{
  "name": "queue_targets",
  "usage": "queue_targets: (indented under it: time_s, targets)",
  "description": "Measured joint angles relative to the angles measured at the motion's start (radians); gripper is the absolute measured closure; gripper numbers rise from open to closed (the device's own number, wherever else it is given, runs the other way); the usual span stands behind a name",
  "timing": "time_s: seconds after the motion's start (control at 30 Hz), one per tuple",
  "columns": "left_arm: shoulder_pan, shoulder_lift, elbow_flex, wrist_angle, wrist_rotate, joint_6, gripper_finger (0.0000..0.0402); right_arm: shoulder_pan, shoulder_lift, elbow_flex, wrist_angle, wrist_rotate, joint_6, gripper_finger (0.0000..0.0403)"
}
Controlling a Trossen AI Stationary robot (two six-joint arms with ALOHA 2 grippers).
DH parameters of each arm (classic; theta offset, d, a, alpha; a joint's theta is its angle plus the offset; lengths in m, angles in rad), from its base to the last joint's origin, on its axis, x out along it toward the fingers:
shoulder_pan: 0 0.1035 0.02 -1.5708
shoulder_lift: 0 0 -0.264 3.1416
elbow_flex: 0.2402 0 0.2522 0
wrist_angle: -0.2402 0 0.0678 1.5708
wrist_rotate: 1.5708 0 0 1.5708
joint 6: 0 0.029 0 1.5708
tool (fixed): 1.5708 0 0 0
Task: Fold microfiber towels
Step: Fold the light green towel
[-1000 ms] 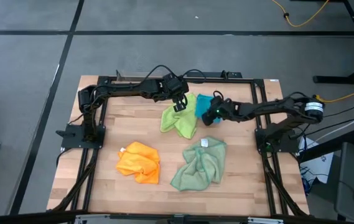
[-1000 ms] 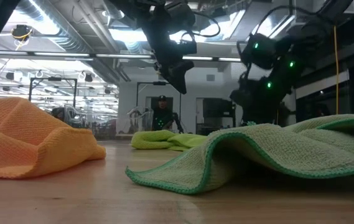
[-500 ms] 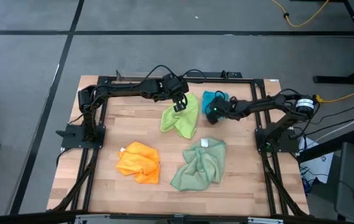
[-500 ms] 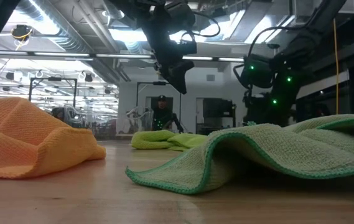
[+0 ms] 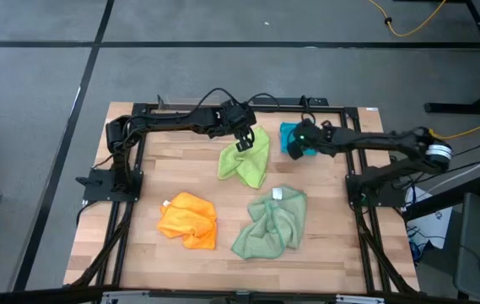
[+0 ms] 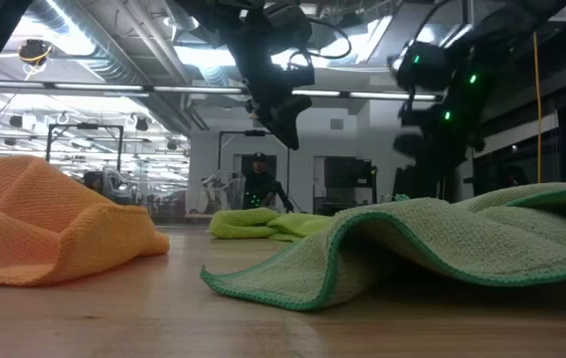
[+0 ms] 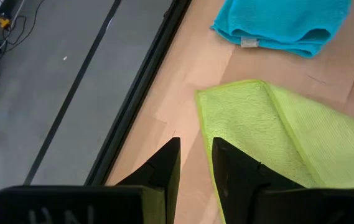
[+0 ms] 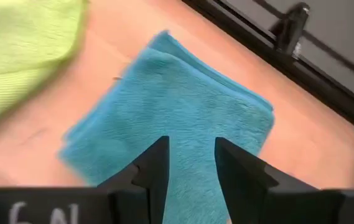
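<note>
Four towels lie on the wooden table. The teal towel [image 5: 289, 135] [image 8: 183, 106] lies folded flat at the far right, and the lime green one [image 5: 248, 165] [image 7: 276, 137] is crumpled beside it. The orange towel [image 5: 187, 221] and the pale sage one [image 5: 272, 221] lie bunched near the front. My left gripper [image 5: 243, 143] [image 7: 195, 155] hovers open above the lime towel's far edge. My right gripper [image 5: 299, 143] [image 8: 189, 155] hangs open above the teal towel, nothing between its fingers.
A black metal frame [image 5: 223, 105] runs along the table's far edge and down both sides. Bare wood lies between the towels and along the near edge. In the low view a person [image 6: 258, 184] stands far off in the room behind.
My right gripper has risen from the teal towel and drawn back toward the table's far right. The teal towel stays folded on the table. My left gripper has kept still.
</note>
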Motion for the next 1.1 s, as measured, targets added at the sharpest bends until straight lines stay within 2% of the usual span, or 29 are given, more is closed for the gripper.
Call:
queue_targets:
  time_s: [0.1,0.2,0.27,0.37,0.63,0.8,0.93,1.1]
  targets:
    - [0.014,-0.009,0.001,-0.047,-0.025,-0.035,0.0317,0.016,-0.076,0.006,-0.007,-0.115,-0.002,0.0272]
    - [0.036,-0.059,0.001,-0.156,-0.058,-0.122,0.0317,0.037,-0.108,0.005,-0.035,-0.257,-0.005,0.0272]
    - [0.045,-0.096,0.002,-0.232,-0.065,-0.184,0.0317,0.053,-0.115,0.005,-0.029,-0.312,-0.032,0.0272]
    - [0.046,-0.129,0.002,-0.337,-0.063,-0.24,0.0317,0.076,-0.101,0.005,-0.001,-0.316,-0.089,0.0272]
    - [-0.011,-0.111,0.0,-0.416,-0.037,-0.32,0.0317,0.086,-0.052,0.005,0.254,-0.316,-0.21,0.0272]
    - [-0.069,-0.113,0.0,-0.471,-0.001,-0.253,0.0317,0.092,-0.008,0.005,0.392,-0.43,-0.269,0.0272]
    - [-0.091,-0.15,0.0,-0.512,-0.016,-0.295,0.0317,0.102,0.046,0.006,0.521,-0.494,-0.26,0.0272]
    - [-0.093,-0.253,-0.112,-0.486,-0.077,-0.357,0.0317,0.102,0.155,0.073,0.583,-0.657,-0.272,0.0272]
